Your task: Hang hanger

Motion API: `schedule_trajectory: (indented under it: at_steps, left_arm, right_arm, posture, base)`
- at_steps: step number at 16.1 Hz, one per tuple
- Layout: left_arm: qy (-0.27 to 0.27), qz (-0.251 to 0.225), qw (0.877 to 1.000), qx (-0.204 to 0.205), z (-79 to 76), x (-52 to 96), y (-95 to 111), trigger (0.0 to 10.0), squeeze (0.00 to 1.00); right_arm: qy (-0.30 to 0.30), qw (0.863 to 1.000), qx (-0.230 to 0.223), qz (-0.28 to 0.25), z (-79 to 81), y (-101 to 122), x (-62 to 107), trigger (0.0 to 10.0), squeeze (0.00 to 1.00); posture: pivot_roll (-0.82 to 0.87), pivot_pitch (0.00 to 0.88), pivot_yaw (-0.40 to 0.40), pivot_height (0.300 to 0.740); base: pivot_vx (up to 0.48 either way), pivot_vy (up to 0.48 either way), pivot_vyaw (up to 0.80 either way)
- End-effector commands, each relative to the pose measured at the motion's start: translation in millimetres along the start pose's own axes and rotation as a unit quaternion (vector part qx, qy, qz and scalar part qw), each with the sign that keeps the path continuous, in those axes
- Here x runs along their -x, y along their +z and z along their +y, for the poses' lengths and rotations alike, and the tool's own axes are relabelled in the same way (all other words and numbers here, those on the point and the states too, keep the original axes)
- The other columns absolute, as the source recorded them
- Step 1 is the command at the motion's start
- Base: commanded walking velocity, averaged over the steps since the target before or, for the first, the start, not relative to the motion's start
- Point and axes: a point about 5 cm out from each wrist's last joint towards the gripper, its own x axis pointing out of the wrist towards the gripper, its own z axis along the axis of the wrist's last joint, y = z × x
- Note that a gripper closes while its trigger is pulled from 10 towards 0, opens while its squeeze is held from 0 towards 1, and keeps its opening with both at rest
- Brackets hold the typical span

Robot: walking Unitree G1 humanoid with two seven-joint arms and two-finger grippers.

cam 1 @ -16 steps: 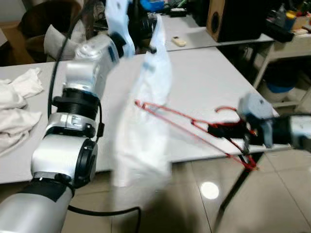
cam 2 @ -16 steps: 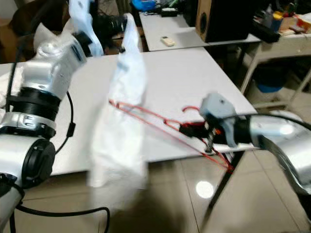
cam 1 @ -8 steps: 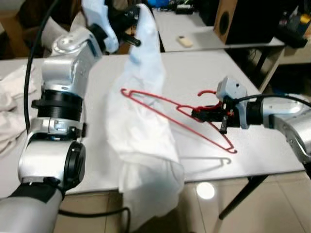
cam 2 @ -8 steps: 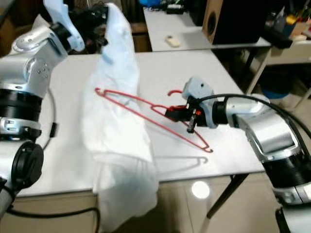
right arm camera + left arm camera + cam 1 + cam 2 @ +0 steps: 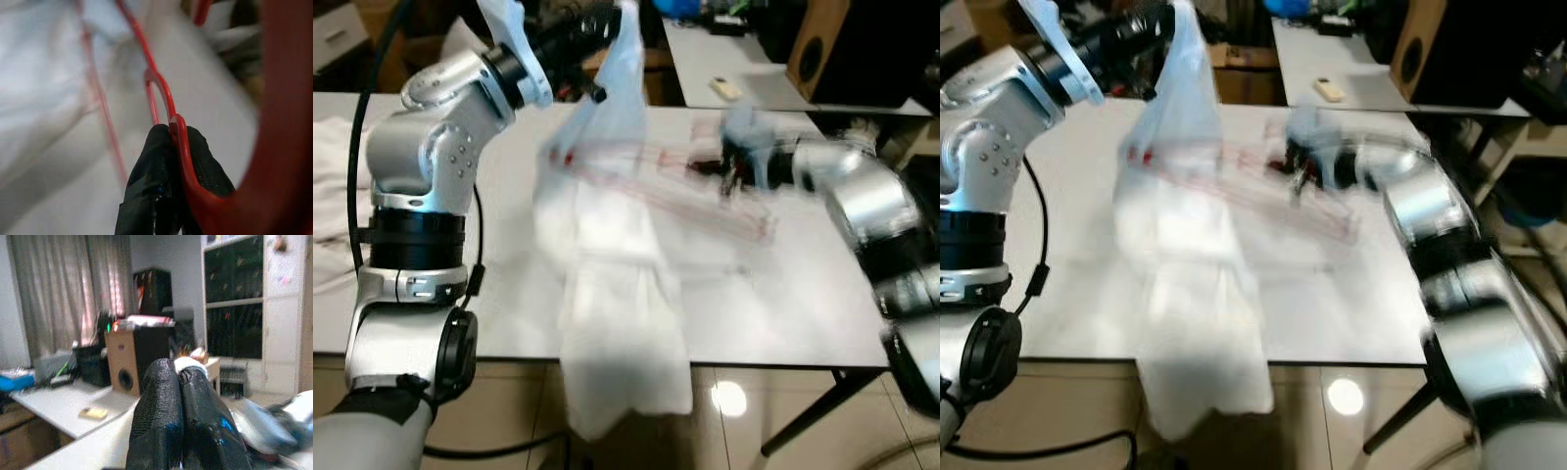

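Well, the hanger [image 5: 164,93] I'm working with is a thin red wire one, and my right wrist camera gives the best look at it: the wire runs up from the right gripper [image 5: 176,147] in a narrow loop, with a thicker red curve sweeping across the near edge of that picture. The two black fingers [image 5: 151,161] are pressed together with the wire pinched between them. From the head cameras the hanger [image 5: 705,186] is smeared by motion into faint pink lines over the white table [image 5: 803,294], reaching from the right gripper [image 5: 729,171] toward the white garment [image 5: 617,294]. I think its far end sits inside or against the cloth, but the blur keeps me from being sure.

My left gripper [image 5: 592,44] is raised high over the table's far side, holding the garment by its top so the cloth hangs down past the table's front edge. In the left wrist camera the two black fingers [image 5: 159,416] sit closed against each other; the cloth itself is barely visible there. A wooden speaker [image 5: 813,54] and a small remote [image 5: 724,88] stand on a second table [image 5: 764,88] behind, both soft with blur.
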Motion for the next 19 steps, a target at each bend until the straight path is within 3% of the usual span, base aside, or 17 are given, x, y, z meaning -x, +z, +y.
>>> schedule_trajectory:
  at_steps: [1,2,4,5,6,8,10,11,12,14,18,19]
  left_arm:
    - [-0.018,-0.033,0.999,-0.008,-5.9,-2.9,17.6,10.0,0.00]
    - [-0.021,-0.067,0.998,0.003,-8.2,-2.1,29.4,10.0,0.00]
    - [-0.011,-0.088,0.996,0.016,-7.6,-1.8,35.1,10.0,0.00]
    - [-0.003,-0.084,0.996,0.019,-7.4,-2.2,31.7,10.0,0.00]
    - [0.005,-0.065,0.998,0.018,-7.9,-3.6,21.4,10.0,0.00]
    - [0.036,-0.019,0.999,0.019,-12.9,-12.9,-8.3,10.0,0.00]
    - [0.022,0.032,0.998,0.039,-30.6,-24.4,-49.3,10.0,0.00]
    - [0.021,0.071,0.997,0.029,-40.4,-28.3,-73.8,10.0,0.00]
    - [0.020,0.128,0.991,0.022,-53.0,-27.9,-110.9,10.0,0.00]
    - [0.030,0.187,0.982,-0.016,-58.1,-21.8,-144.6,10.0,0.00]
    - [0.084,0.206,0.972,-0.071,-34.9,-23.5,-155.5,10.0,0.00]
    - [0.128,0.203,0.965,-0.107,-18.3,-27.7,-149.7,10.0,0.00]
  right_arm:
    - [-0.087,0.996,0.001,-0.025,-23.5,9.2,9.9,10.0,0.00]
    - [-0.219,0.970,-0.009,-0.104,-56.5,42.1,24.1,10.0,0.00]
    - [-0.290,0.941,-0.021,-0.172,-75.9,62.7,40.3,10.0,0.00]
    - [-0.299,0.937,-0.007,-0.182,-77.5,65.3,42.2,10.0,0.00]
    - [-0.269,0.947,-0.005,-0.176,-70.4,58.8,35.3,10.0,0.00]
    - [-0.133,0.985,0.001,-0.114,-36.9,18.9,11.6,10.0,0.00]
    - [-0.036,0.998,-0.001,-0.056,-5.7,-29.3,6.0,10.0,0.00]
    - [0.002,0.999,-0.015,-0.031,8.6,-53.6,8.6,10.0,0.00]
    - [0.035,0.999,-0.023,0.001,25.0,-85.1,18.9,10.0,0.00]
    - [0.054,0.998,-0.021,0.035,32.9,-111.4,37.9,10.0,0.00]
    - [0.115,0.991,0.018,0.061,23.9,-115.1,82.2,10.0,0.00]
    - [0.151,0.985,0.029,0.073,25.5,-112.5,100.2,10.0,0.00]
  posture:
    - [0.05,0.000,-0.009,0.740]
    - [0.06,0.000,-0.016,0.740]
    - [0.07,0.000,-0.021,0.740]
    - [0.07,0.000,-0.019,0.740]
    - [0.06,0.000,-0.013,0.740]
    - [0.06,0.000,-0.008,0.740]
    - [0.06,0.000,0.000,0.740]
    - [0.06,0.000,0.004,0.740]
    - [0.06,0.000,0.007,0.740]
    - [0.04,0.000,0.030,0.740]
    - [0.00,0.000,0.090,0.740]
    - [-0.01,0.000,0.100,0.740]
  base:
    - [0.000,0.000,0.00]
    - [0.000,0.000,0.00]
    - [0.000,0.000,0.00]
    - [0.000,0.000,0.00]
    - [0.000,0.000,0.00]
    - [0.000,0.000,0.00]
    - [0.000,0.000,0.00]
    - [0.000,0.000,0.00]
    - [0.000,0.000,0.00]
    - [0.000,0.000,0.00]
    - [0.000,0.000,0.00]
    - [0.000,0.000,0.00]
